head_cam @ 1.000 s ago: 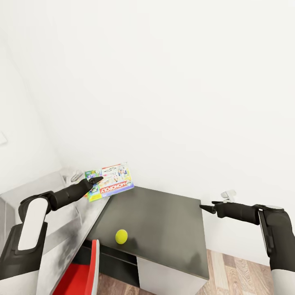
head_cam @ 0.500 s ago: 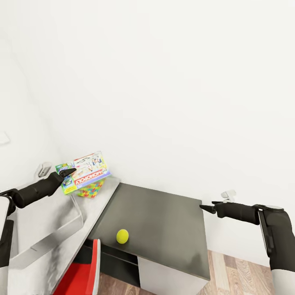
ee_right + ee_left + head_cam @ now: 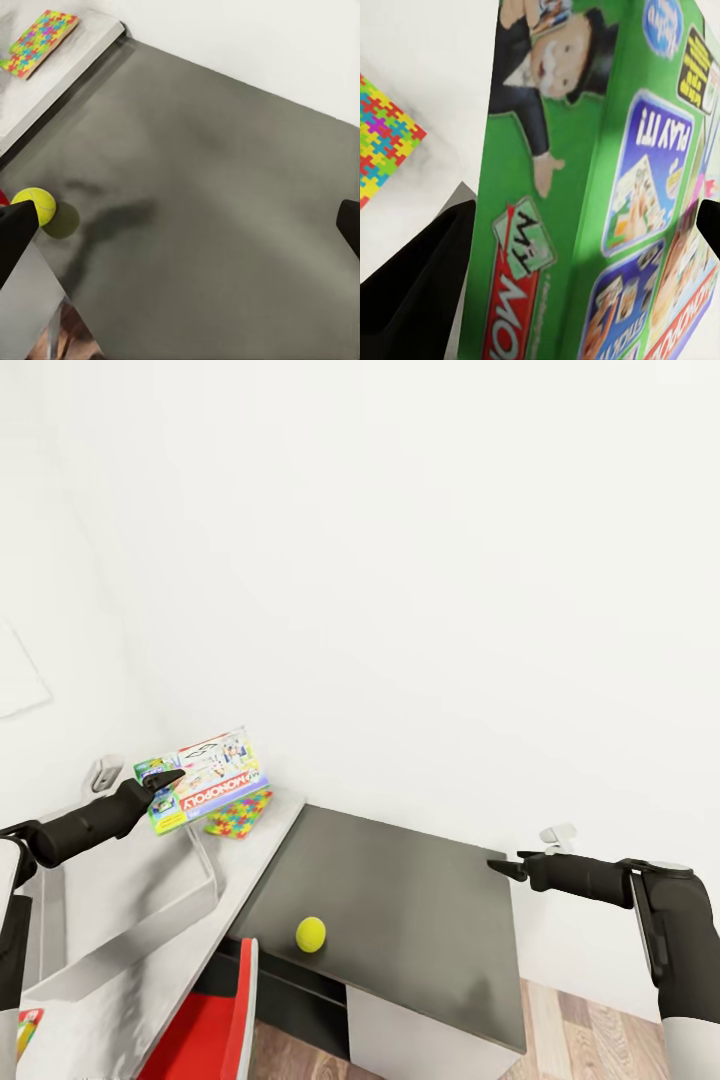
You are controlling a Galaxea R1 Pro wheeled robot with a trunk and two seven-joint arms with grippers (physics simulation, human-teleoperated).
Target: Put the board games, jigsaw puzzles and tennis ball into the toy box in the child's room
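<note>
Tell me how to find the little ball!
Look at the big dark grey panel that sits at the end of the pale table. Near its front edge, close to the red chair, lies the tennis ball. It is the one small round yellow-green thing; the jigsaw puzzle and the board game nearby are flat and square.

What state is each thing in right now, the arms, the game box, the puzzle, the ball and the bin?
Left gripper: shut on the game box.
Game box: held up, tilted, above the bin.
Bin: on the table, holds nothing visible.
Puzzle: flat on the table.
Ball: resting on the dark surface.
Right gripper: open, empty.
</note>
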